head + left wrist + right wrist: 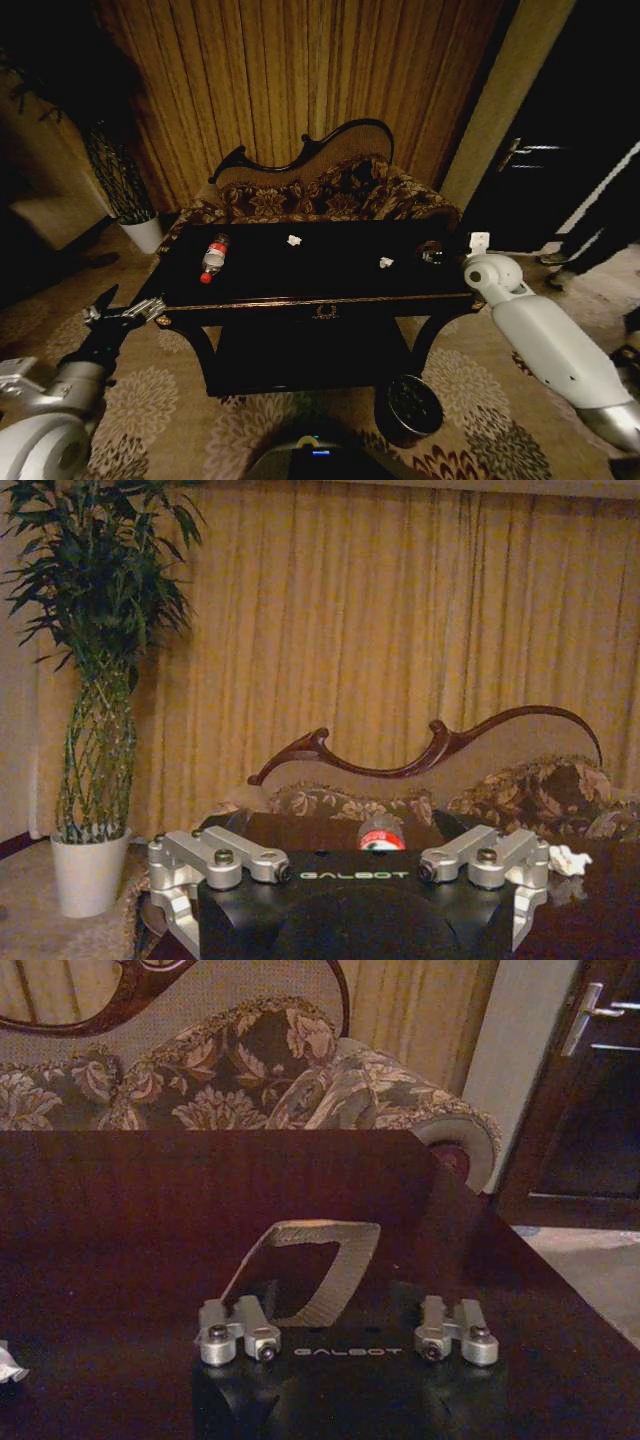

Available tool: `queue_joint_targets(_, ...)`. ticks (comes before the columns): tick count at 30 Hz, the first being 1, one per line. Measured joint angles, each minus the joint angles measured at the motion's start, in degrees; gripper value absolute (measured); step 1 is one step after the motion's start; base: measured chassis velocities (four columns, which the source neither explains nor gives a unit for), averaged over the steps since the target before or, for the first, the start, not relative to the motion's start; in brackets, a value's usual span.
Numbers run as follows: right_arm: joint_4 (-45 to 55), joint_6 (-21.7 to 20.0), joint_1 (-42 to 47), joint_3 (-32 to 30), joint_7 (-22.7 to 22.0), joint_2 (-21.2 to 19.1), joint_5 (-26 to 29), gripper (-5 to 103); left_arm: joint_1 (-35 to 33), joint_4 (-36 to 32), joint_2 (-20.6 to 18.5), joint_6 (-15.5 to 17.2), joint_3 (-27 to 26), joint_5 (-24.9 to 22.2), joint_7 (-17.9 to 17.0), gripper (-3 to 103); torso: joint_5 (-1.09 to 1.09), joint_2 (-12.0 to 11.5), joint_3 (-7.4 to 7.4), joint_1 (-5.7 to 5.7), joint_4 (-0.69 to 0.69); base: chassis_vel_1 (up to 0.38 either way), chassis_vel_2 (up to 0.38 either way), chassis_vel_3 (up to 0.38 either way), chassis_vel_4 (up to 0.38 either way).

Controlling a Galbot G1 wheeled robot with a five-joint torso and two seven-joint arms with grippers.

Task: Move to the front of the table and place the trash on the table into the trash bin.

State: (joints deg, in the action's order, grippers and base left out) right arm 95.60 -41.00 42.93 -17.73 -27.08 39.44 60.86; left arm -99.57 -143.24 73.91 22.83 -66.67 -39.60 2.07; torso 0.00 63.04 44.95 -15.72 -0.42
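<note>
Here the robot is standing at the front of the table (300, 300), a glossy black top with gold trim along its near edge and a lower shelf beneath. The bottle (213, 257) is lying on its side near the table's left end, red cap pointing toward the robot. One white scrap (294, 240) is sitting toward the back at the middle, another scrap (386, 263) is lying right of centre, well apart from the first. The trash bin (410, 405) is standing on the patterned carpet (180, 410) by the table's front right leg, just below the shelf.

The left gripper (125, 313) is hovering off the table's front left corner, fingers spread wide and holding nothing; in its wrist view the bottle's base end is showing just past the gripper body. The right gripper (478, 243) is hanging over the right end of the table; I cannot tell how its fingers are set.

Behind the table a carved sofa (320, 190) with floral upholstery is standing against long golden curtains (300, 70). A tall plant in a white pot (143, 233) is standing to the left of the sofa, and a dark door (560, 150) is showing on the right.
</note>
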Motion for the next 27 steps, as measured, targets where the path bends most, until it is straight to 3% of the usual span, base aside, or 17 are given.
queue_joint_targets(6,-0.2,0.0,0.3,-0.1,0.3,0.0,-0.3,38,0.3,0.0,-0.1,0.0,0.3,0.0,0.0,100,0.00,0.0,0.00,0.00,0.00,0.000,0.000,0.000,0.000)
queue_joint_targets(8,-0.2,0.0,0.4,-0.1,0.3,0.0,-0.3,38,0.4,0.0,-0.1,0.0,0.4,0.0,0.0,100,0.00,0.0,0.00,0.00,0.00,0.000,0.000,0.000,0.000)
queue_joint_targets(14,0.0,0.0,0.9,-0.5,0.4,-0.2,-0.3,12,0.5,0.0,-0.1,-0.1,0.5,0.1,0.0,100,0.00,0.0,0.00,0.00,0.00,0.000,0.000,0.000,0.000)
queue_joint_targets(16,0.1,0.0,1.0,-0.6,0.4,-0.2,-0.3,12,0.5,0.0,-0.1,-0.1,0.5,0.1,0.0,100,0.00,0.0,0.00,0.00,0.00,0.000,0.000,0.000,0.000)
queue_joint_targets(19,0.5,0.1,1.5,-1.0,0.4,-0.3,-0.3,1,0.5,0.0,-0.1,-0.2,0.5,0.1,0.1,100,0.00,0.0,0.00,0.00,0.00,0.000,0.000,0.000,0.000)
queue_joint_targets(27,1.3,0.1,2.5,-1.9,0.4,-0.5,-0.3,0,0.5,0.0,-0.3,-0.3,0.6,0.1,0.1,100,0.00,0.0,0.00,0.00,0.00,0.000,0.000,0.000,0.000)
